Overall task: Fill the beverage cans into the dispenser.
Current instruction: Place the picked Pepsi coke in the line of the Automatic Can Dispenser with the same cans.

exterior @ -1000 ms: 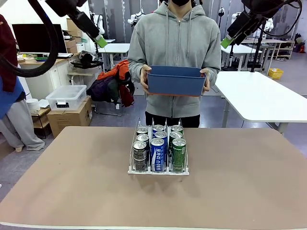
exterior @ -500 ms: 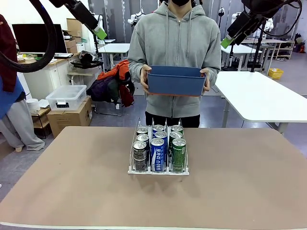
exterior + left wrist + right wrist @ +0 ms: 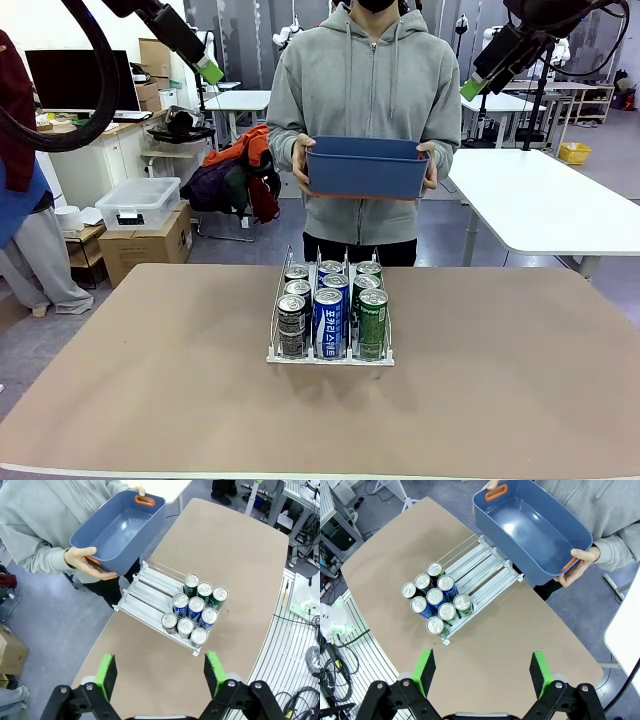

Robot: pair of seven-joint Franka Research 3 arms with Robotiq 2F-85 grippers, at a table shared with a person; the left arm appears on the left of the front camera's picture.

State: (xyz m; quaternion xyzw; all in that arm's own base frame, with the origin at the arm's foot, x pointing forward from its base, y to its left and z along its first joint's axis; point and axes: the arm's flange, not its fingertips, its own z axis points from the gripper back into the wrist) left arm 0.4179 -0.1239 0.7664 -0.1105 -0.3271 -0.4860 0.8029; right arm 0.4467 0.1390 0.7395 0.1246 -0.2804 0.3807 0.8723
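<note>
While both arms hang high above the table (image 3: 120, 400), left hand (image 3: 160, 672) is released, pads spread, nothing between them. Centre: dispenser (image 3: 330, 355) sits mid-table with nine beverage cans (image 3: 329, 320) in three lanes, three deep, all bunched at the robot-side end; the far ends of the lanes are bare. Behind it, a person holds a blue bin (image 3: 366, 170) at chest height; it looks empty from above. Right hand (image 3: 484, 672) is also released, holding nothing. Judgement: filling looks done. If more cans come, lower each one upright into a lane's far end, clear of the dividers, and avoid knocking the packed rows.
</note>
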